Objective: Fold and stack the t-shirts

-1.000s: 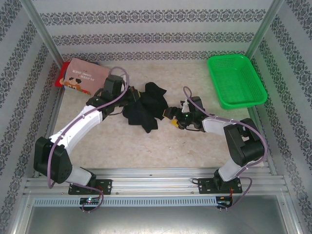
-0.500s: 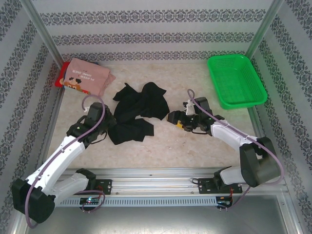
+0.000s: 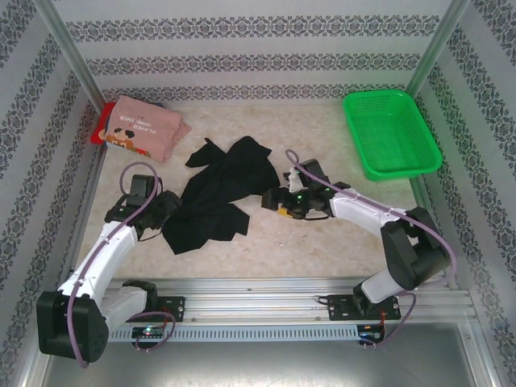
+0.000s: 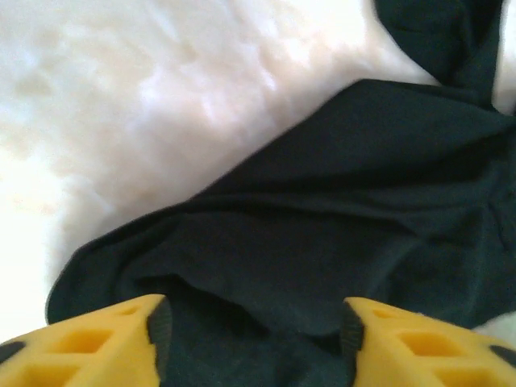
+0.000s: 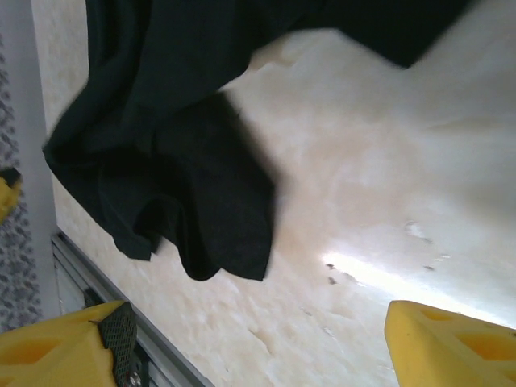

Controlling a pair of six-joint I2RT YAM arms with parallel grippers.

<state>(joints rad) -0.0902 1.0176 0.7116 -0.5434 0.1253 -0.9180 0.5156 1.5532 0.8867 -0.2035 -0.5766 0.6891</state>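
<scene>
The black t-shirt (image 3: pixel 222 185) lies crumpled and partly spread mid-table. My left gripper (image 3: pixel 168 211) sits at its near-left edge. In the left wrist view the yellow fingers (image 4: pixel 97 343) stand apart, open, and loose black cloth (image 4: pixel 322 201) lies between them (image 4: pixel 250 339). My right gripper (image 3: pixel 272 201) is just right of the shirt, open over bare table (image 5: pixel 254 339), with the shirt's hem (image 5: pixel 185 161) ahead of it. The pink t-shirt (image 3: pixel 145 129) with dark print lies folded at the back left, on top of a red one (image 3: pixel 100 127).
A green mesh basket (image 3: pixel 391 133) stands at the back right. Patterned walls and metal posts close in the table on three sides. The aluminium rail (image 3: pixel 258 294) runs along the near edge, behind both arms.
My left arm has drawn back toward the near left, and the black shirt's lower part has spread that way with it. My right gripper has shifted left, closer to the shirt.
</scene>
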